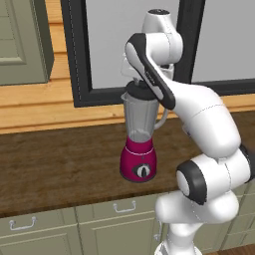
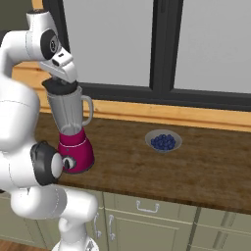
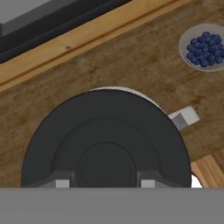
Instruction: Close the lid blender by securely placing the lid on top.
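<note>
While the arm hangs bent over the wooden counter (image 1: 60, 159), the gripper (image 3: 105, 183) sits right above the blender (image 1: 139, 144); its fingertips (image 3: 62, 183) bracket the raised centre knob of the lid (image 3: 105, 140), so it looks clamped on that knob, though the contact itself is cut off at the bottom of the hand view; the black lid sits at the mouth of the clear jar, with a sliver of jar rim peeking past its far edge; whether it's fully seated I can't tell; the magenta base stands on the counter; a bowl of blueberries (image 2: 163, 141) rests well apart, nearer the window (image 2: 162, 44).
</note>
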### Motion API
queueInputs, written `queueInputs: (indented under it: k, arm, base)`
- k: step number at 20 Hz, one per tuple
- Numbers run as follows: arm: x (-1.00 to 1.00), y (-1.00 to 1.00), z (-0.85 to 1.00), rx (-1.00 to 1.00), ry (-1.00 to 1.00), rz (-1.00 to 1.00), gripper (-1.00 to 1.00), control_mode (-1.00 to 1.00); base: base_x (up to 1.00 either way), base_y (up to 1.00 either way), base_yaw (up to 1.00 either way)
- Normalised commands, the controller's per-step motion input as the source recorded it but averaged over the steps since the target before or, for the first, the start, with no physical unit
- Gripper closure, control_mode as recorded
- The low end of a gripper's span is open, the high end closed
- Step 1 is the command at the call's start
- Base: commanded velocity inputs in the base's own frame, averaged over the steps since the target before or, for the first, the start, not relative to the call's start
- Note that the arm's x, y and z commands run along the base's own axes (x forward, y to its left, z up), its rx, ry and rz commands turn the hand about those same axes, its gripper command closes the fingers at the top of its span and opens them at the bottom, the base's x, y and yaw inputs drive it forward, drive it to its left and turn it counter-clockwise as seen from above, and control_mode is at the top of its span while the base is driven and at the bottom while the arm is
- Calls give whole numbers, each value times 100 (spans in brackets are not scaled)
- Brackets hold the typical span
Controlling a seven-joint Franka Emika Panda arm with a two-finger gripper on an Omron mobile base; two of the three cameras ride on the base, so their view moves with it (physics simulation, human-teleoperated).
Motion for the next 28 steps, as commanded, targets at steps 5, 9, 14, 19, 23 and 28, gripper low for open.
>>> queueInputs:
  k: [5,9,14,19,23,28]
  arm:
    - [0,0,32,0,7,0,100,-100]
    - [-1,0,6,0,11,1,100,-100]
    - [0,0,0,-1,10,2,100,-100]
    - [0,0,0,-2,5,2,100,-100]
    - [0,0,-7,-1,0,2,100,-100]
    - [-7,0,-27,-1,-1,1,100,-100]
  base:
    - [0,0,0]
    - [0,0,0]
    - [0,0,0]
    - [0,0,0]
    - [0,0,0]
    - [0,0,0]
